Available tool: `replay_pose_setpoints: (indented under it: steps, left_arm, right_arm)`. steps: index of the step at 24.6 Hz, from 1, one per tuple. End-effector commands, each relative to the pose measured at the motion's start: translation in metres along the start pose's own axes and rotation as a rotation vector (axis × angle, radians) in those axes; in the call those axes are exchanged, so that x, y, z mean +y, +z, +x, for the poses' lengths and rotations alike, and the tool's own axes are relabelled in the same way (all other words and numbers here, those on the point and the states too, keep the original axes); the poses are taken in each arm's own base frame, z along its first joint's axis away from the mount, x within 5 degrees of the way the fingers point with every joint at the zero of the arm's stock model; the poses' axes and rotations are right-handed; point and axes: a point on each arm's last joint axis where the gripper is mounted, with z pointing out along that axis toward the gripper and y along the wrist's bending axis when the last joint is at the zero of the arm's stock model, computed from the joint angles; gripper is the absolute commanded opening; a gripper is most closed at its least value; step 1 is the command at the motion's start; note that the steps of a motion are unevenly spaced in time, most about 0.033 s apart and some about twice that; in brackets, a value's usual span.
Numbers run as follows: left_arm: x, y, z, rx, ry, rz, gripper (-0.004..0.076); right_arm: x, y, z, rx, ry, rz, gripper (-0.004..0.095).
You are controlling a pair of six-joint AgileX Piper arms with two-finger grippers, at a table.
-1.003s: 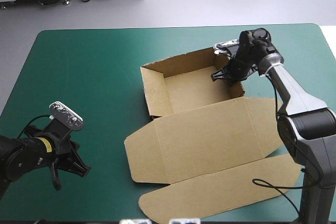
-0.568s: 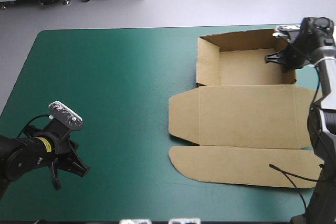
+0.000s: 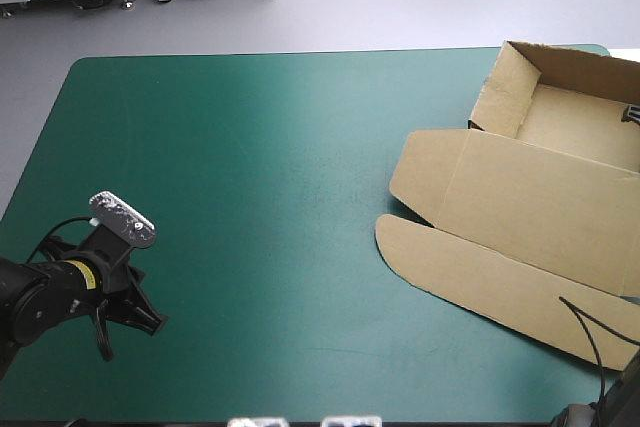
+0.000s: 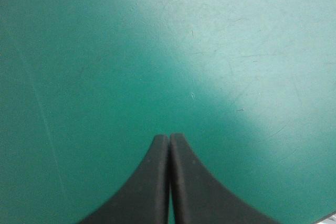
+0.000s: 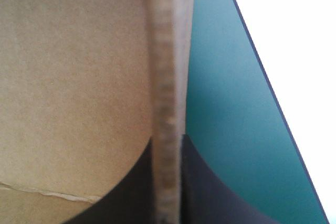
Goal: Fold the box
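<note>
At table's (image 3: 250,147) right edge: corrugated brown box (image 3: 540,197), right end effector (image 5: 168,148) pinching wall; left end effector (image 4: 169,138) closed.

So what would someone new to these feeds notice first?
The box comes first: an open tray with its lid flat, at the far right corner of the cover, running out of the high view. Next is the right end effector, shut on the box at one wall, close to the cover's edge. The left end effector is shut over bare cover at the near left.
</note>
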Motion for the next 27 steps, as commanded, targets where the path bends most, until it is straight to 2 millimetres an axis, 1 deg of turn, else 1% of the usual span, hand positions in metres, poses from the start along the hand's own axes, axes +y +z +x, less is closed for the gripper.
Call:
replay_pose_setpoints:
  steps: [1,2,3,4,5,6,7,8,10,13,15,17,20,23,26,27]
  left_arm:
    - [0.002,-0.007,0.000,-0.001,-0.007,-0.013,-0.0008]
    - [0.002,-0.007,0.000,-0.001,-0.007,-0.013,-0.0008]
    - [0.002,-0.007,0.000,-0.001,-0.007,-0.013,-0.0008]
    - [0.002,-0.007,0.000,0.001,-0.007,-0.012,-0.0008]
    - [0.002,-0.007,0.000,0.001,-0.007,-0.012,-0.0008]
    - [0.002,-0.007,0.000,0.001,-0.007,-0.012,-0.0008]
    - [0.002,-0.007,0.000,0.000,-0.007,-0.011,-0.0008]
    - [0.002,-0.007,0.000,0.000,-0.008,-0.009,-0.0008]
    - [0.001,-0.007,0.000,0.000,-0.008,-0.007,-0.0008]
    - [0.001,-0.007,0.000,0.001,-0.009,-0.004,-0.0008]
    - [0.001,-0.007,0.001,0.006,-0.009,-0.003,-0.0008]
    - [0.001,-0.007,0.001,0.006,-0.009,-0.003,-0.0008]
    - [0.001,-0.007,0.000,0.005,-0.010,0.001,-0.0008]
    - [0.000,-0.007,0.000,0.004,-0.011,0.003,-0.0008]
    - [0.000,-0.007,0.000,0.004,-0.013,0.003,-0.0008]
    - [0.000,-0.007,0.000,0.004,-0.013,0.003,-0.0008]
  right_arm:
    - [0.006,-0.044,-0.002,-0.102,-0.007,-0.029,-0.0015]
    - [0.007,-0.044,-0.002,-0.102,-0.018,-0.029,-0.0010]
    - [0.008,-0.044,-0.002,-0.104,-0.063,-0.033,0.0037]
    - [0.008,-0.044,-0.002,-0.104,-0.083,-0.034,0.0159]
    - [0.008,-0.044,-0.002,-0.105,-0.093,-0.034,0.0250]
    - [0.009,-0.044,-0.002,-0.106,-0.100,-0.043,0.0444]
    - [0.009,-0.044,-0.002,-0.106,-0.100,-0.043,0.0557]
    - [0.009,-0.044,-0.002,-0.106,-0.083,-0.043,0.0746]
    - [0.009,-0.044,-0.002,-0.105,-0.052,-0.043,0.0936]
    - [0.009,-0.046,-0.002,-0.108,-0.040,-0.045,0.0931]
    - [0.010,-0.053,-0.001,-0.123,-0.037,-0.049,0.0930]
    - [0.012,-0.064,0.000,-0.146,-0.044,-0.046,0.0928]
    - [0.016,-0.094,0.005,-0.209,-0.066,-0.037,0.0904]
    - [0.022,-0.126,0.013,-0.281,-0.074,-0.055,0.0856]
    - [0.033,-0.156,0.022,-0.354,-0.075,-0.120,0.0747]
    - [0.037,-0.166,0.025,-0.380,-0.082,-0.154,0.0682]
